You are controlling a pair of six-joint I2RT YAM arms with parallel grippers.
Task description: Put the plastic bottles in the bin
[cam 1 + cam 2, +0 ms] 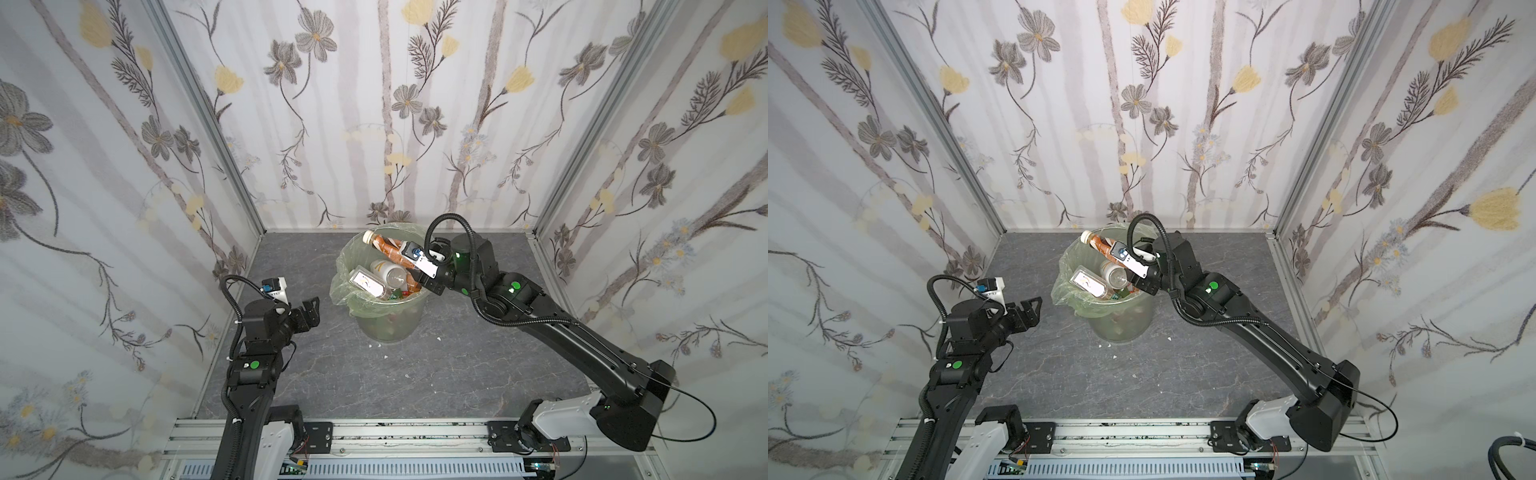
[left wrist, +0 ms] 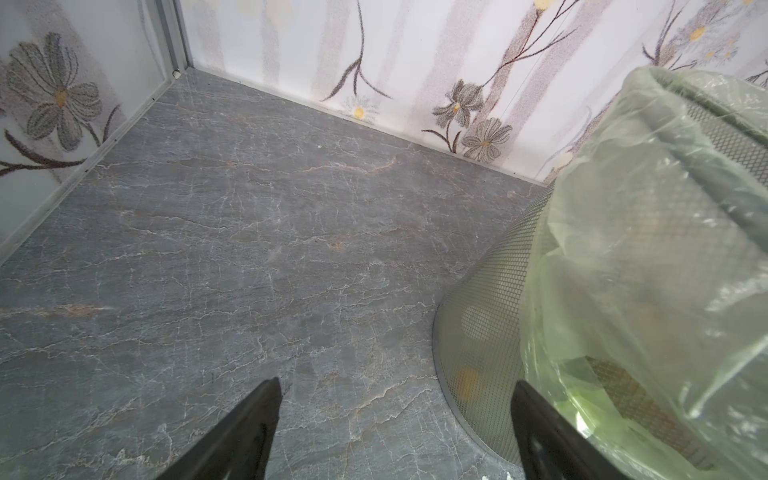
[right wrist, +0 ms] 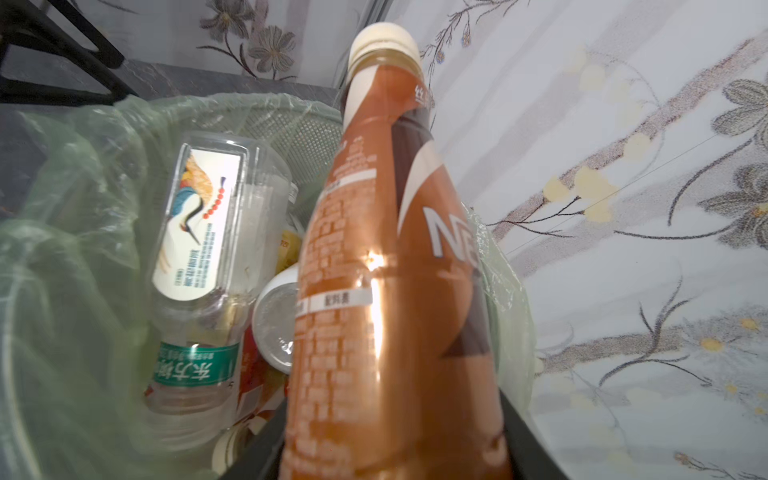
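Both top views: the bin [image 1: 390,324] [image 1: 1121,320] stands toward the back of the grey tabletop [image 1: 415,374], between the two arms, with bottles piled to its rim. Only the wrist views reveal its fine mesh wall [image 2: 490,332] beneath the green bag.

Right wrist view: the right end effector [image 3: 390,449] is clenched on the lower body of the brown coffee bottle [image 3: 374,291], whose cream cap points away. In the bin beside it lie a clear bird-label bottle [image 3: 203,216] with a green band and a white bottle [image 3: 276,324].

Top views: the brown bottle [image 1: 384,247] [image 1: 1100,243] slants over the bin's mouth, its cap above the far rim.

The left end effector [image 1: 309,311] [image 2: 395,415] is spread wide, grasping nothing, just beside the bin.
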